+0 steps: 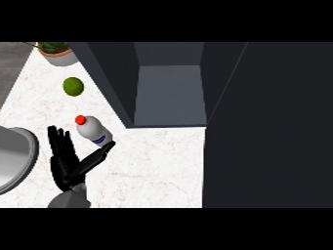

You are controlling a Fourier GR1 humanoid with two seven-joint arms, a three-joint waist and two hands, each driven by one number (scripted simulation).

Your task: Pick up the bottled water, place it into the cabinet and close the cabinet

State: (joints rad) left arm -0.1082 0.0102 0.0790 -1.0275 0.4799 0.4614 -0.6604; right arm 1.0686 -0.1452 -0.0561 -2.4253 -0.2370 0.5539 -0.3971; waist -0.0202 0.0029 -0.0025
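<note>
White marbled counter (155,166) fills the head view, with the open cabinet (169,93) set at its far side and a wide dark cabinet door (277,127) swung out along the right.

The bottled water (94,132) stands upright on the counter to the left of the cabinet front, its red cap pointing up. The left hand (63,163) sits just beside it with fingers straight and spread and the thumb angled out towards the bottle's lower end. It is released and grasping nothing, and whether the thumb touches the bottle I cannot tell. The right hand shows nowhere.

By my reading the task is at its very start: the bottle is not yet lifted, the cabinet shelf holds nothing visible, and the door stands open. Grasping, carrying, placing and closing are all left.

A lime (73,86) lies farther back on the counter and a potted plant (57,52) stands at the far corner, both clear of the likely path. A grey basin (25,146) curves in at the left edge. The cabinet's near left wall stands between bottle and shelf, so the carry would need to go round it.
</note>
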